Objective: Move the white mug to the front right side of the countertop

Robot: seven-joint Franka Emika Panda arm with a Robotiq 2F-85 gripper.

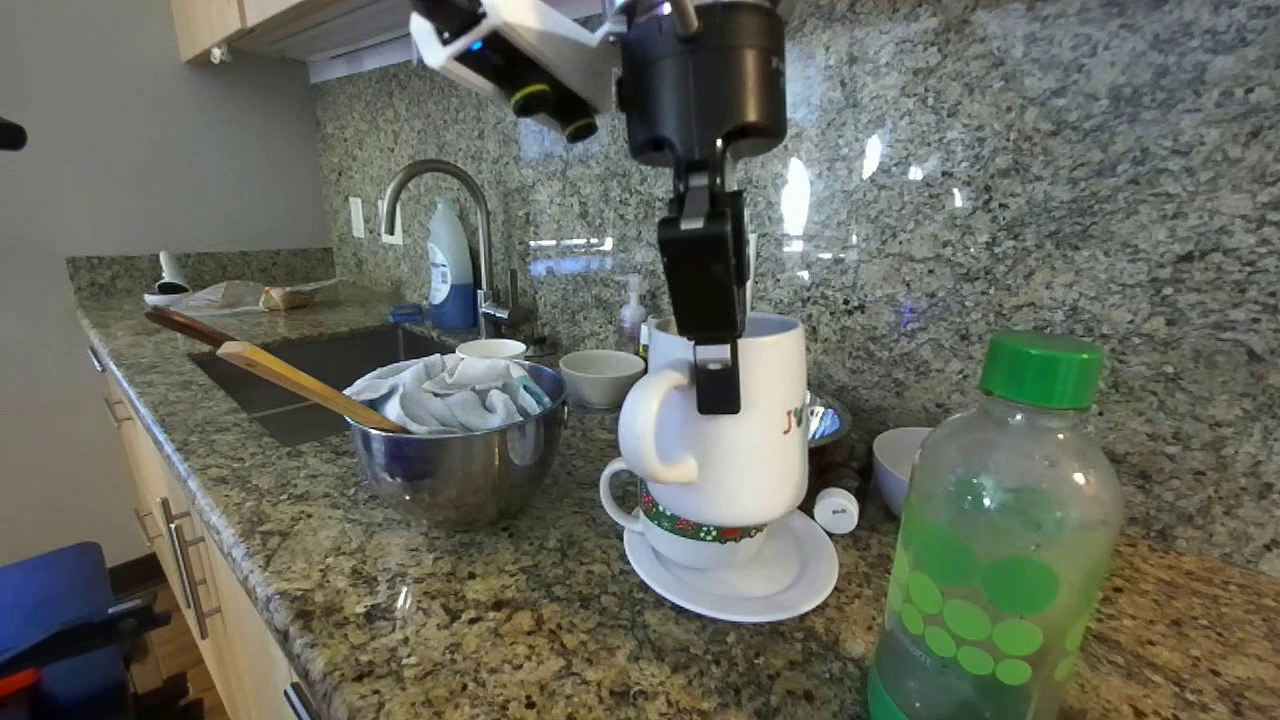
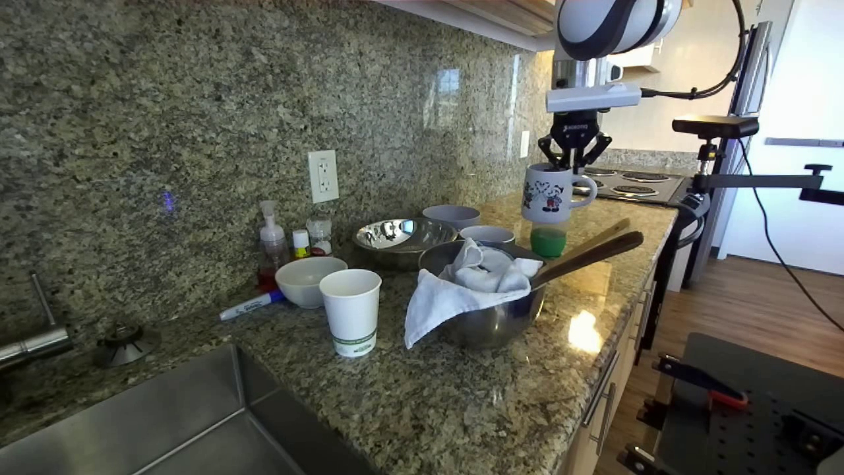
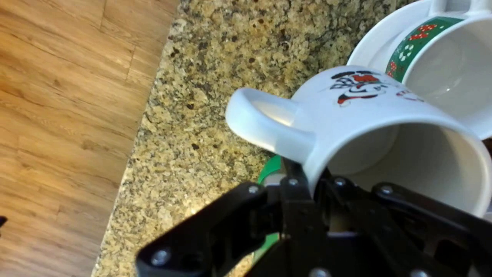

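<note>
As the speckled granite countertop (image 1: pixel 450 620) stretches away in both exterior views, the backsplash (image 1: pixel 1050 200) of the same stone rises behind it; a steel sink (image 2: pixel 132 429) is set into the countertop; just beside the sink stands a steel bowl (image 1: pixel 455 490), heaped with a crumpled pale cloth (image 1: pixel 440 395), two wooden handles (image 1: pixel 300 385) leaning out over its rim; well apart from that bowl, on the side away from the sink, a clear bottle (image 1: pixel 1000 560) with a green cap (image 1: pixel 1042 370) stands upright; the black gripper (image 3: pixel 312 179) points down, its two fingers (image 3: pixel 296 200) drawn almost together, only the wall of the white mug (image 1: pixel 755 440) pinched between them, one finger inside the rim and one outside, close to the handle (image 3: pixel 265 134); the mug hangs above the countertop near the bottle, not far from upright, that handle turned toward the front edge and cartoon figures (image 2: pixel 546 196) showing on its side; a cup (image 1: pixel 700 550) with a green patterned band, partly covered by the mug in the wrist view, sits on a white saucer (image 1: pixel 800 585); nearer the sink, a pale bowl (image 2: pixel 306 287) stands close to the backsplash, with a paper cup (image 2: pixel 353 313) just beside it; a blue-and-white marker (image 2: pixel 250 307) lies at its foot.
</note>
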